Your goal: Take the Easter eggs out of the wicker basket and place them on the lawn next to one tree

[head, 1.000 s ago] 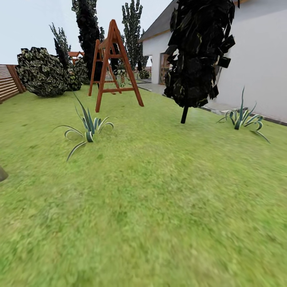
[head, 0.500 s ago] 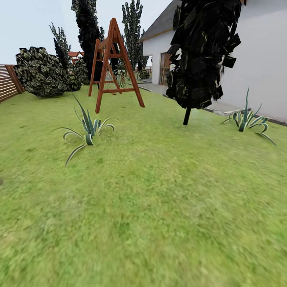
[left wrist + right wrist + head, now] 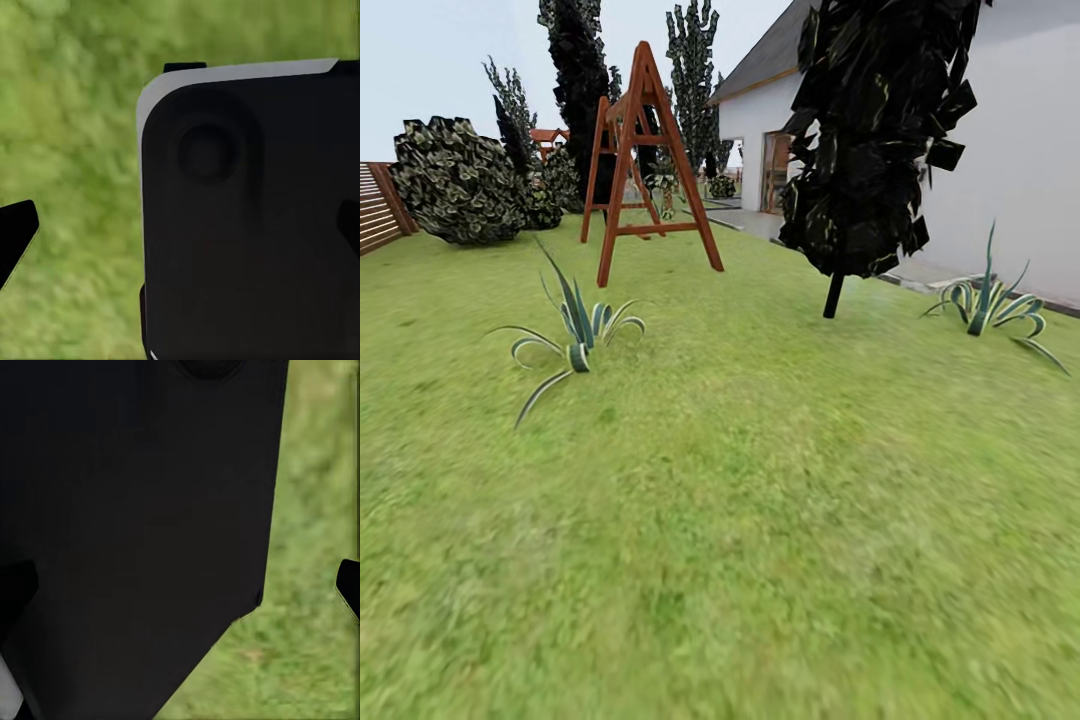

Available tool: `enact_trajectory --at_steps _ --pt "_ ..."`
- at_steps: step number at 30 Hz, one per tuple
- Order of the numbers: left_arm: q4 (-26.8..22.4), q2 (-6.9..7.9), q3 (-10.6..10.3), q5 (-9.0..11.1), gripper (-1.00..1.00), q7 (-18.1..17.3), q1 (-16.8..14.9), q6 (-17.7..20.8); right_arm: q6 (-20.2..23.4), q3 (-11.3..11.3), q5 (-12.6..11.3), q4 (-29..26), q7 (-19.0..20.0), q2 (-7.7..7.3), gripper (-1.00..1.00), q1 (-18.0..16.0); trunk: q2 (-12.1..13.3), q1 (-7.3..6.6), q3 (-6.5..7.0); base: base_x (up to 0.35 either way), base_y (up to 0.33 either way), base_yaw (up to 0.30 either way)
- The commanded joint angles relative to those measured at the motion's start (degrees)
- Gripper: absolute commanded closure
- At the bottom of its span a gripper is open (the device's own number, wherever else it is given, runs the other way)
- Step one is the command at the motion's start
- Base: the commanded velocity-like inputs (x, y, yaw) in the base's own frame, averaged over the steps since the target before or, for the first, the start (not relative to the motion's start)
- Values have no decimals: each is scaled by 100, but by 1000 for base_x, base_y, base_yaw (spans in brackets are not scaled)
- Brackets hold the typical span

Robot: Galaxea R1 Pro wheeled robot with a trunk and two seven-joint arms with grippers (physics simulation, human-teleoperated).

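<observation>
Green, blurred grass of the wide flat lawn (image 3: 740,520) fills the lower head view. In the left wrist view, a black fingertip (image 3: 16,236) of the left gripper sits at one edge and a dark sliver at the opposite edge, well apart, so the fingers are spread; a black rounded robot body panel with a pale rim (image 3: 247,217) lies between them over grass. In the right wrist view, the right gripper shows dark tips at both edges, one fingertip (image 3: 349,585) against grass, likewise spread with nothing between but a large black panel (image 3: 142,525). Ahead stand a reddish-brown wooden A-frame swing stand (image 3: 645,160), a dark cone-shaped thin-stemmed tree (image 3: 875,140) cut off at the top, two spiky striped agave plants (image 3: 575,335) (image 3: 990,300), a rounded dark bush (image 3: 455,180), a brown slat fence (image 3: 378,208) and a white house wall (image 3: 1010,150).
</observation>
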Motion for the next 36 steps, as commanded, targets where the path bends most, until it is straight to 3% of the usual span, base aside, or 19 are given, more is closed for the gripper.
enact_trajectory --at_steps 1,36 --pt "5 1 -1 -3 -100 1 -3 -20 -20 -7 -2 -3 -1 3 -100 3 -2 3 -4 336 0 0" --pt "9 1 -1 -3 -100 1 -3 -20 -27 -6 -2 -1 -1 2 -100 3 -2 3 -4 336 0 0"
